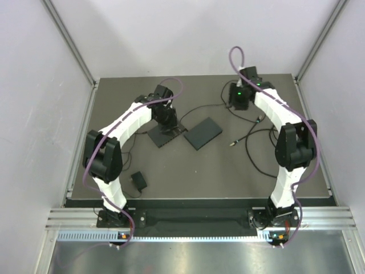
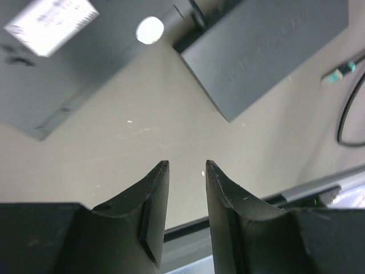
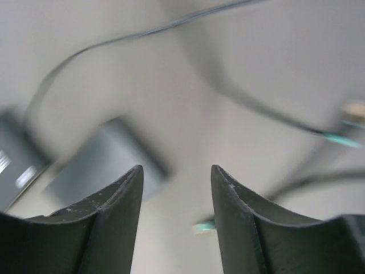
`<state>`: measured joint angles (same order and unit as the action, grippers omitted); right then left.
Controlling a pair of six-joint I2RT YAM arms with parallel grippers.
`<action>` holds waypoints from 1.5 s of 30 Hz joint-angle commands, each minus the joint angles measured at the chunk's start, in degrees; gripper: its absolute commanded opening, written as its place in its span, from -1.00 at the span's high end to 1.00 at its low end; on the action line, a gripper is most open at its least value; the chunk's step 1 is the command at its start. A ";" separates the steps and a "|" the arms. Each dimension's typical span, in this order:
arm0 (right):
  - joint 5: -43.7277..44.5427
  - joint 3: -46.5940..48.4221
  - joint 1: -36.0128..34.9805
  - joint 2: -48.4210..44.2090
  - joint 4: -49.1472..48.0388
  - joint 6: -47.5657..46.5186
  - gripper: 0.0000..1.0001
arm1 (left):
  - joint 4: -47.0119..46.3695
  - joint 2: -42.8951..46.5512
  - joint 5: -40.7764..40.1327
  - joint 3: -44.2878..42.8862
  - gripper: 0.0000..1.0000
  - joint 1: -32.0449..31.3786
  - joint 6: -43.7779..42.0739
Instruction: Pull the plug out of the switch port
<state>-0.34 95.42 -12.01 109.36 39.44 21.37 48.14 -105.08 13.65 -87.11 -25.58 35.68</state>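
Left wrist showed my left gripper parted, empty, near a smooth grey rectangular switch; right gripper likewise unclenched.

On my feed the tabletop reads as a matt dark grey mat, faintly speckled up close. The switch and the labelled box look like matt charcoal plastic. The label is glossy and glares white. My left hand has fingers of dull black plastic, lightly scuffed. The arm shells are smooth glossy white plastic. The frame rail is satin bare aluminium.
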 commanded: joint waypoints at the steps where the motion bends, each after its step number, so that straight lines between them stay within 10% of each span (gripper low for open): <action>1: -18.23 1.09 -5.11 2.25 -4.98 -1.68 0.05 | 0.20 4.96 -7.21 0.10 0.25 1.06 1.14; 13: -26.64 15.06 -20.33 18.16 -6.13 1.48 0.19 | 3.36 8.84 -12.25 0.71 0.25 3.78 -0.26; 45: -22.52 5.22 -21.12 19.58 -10.70 0.61 0.63 | 2.93 8.57 -9.78 1.86 0.25 5.98 -1.58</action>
<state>-25.02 101.23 -32.88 128.55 28.67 23.94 51.53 -98.24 3.18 -85.47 -19.86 34.33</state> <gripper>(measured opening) 0.187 0.374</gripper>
